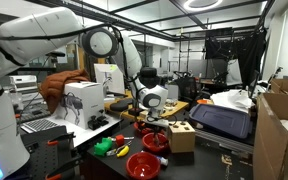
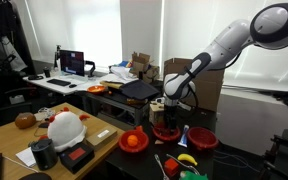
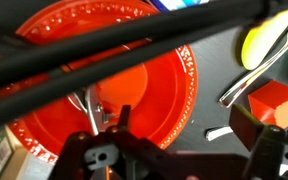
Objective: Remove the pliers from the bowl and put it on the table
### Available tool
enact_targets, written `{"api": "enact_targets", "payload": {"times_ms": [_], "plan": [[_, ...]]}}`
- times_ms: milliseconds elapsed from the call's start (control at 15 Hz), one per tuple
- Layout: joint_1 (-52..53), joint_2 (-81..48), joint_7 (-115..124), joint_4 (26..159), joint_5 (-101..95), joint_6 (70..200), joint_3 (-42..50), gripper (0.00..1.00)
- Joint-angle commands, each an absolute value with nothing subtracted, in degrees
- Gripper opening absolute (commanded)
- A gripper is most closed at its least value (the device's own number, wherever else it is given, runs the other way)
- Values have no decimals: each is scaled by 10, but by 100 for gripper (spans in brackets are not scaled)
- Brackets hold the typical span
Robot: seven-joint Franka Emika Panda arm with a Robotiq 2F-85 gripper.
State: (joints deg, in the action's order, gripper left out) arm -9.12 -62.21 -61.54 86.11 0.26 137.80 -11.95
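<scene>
**Q:** Where is your hand hanging, and why there?

**A:** My hand (image 1: 152, 112) is hovering straight above the bowl (image 3: 174, 60), fingers pointing down, because the pliers (image 3: 92, 102) are lying inside it, their metal showing against the red floor. In the wrist view I can tell that the fingers are apart, not clamping the pliers.

**Q:** Where are the pliers going?

**A:** I am judging the bare dark tabletop (image 3: 209, 110) beside the bowl, short of the red block (image 3: 274, 100), to be the landing spot.

**Q:** Any writing?

**A:** I am reading none. No brand or label is legible.
</scene>
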Motion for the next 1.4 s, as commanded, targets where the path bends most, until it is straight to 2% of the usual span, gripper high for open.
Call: {"api": "enact_targets", "payload": {"times_ms": [0, 1333], "plan": [[-90, -642, -644, 832, -7, 1354, -121, 100], [-87, -640, -745, 815, -37, 1366, -98, 100]]}}
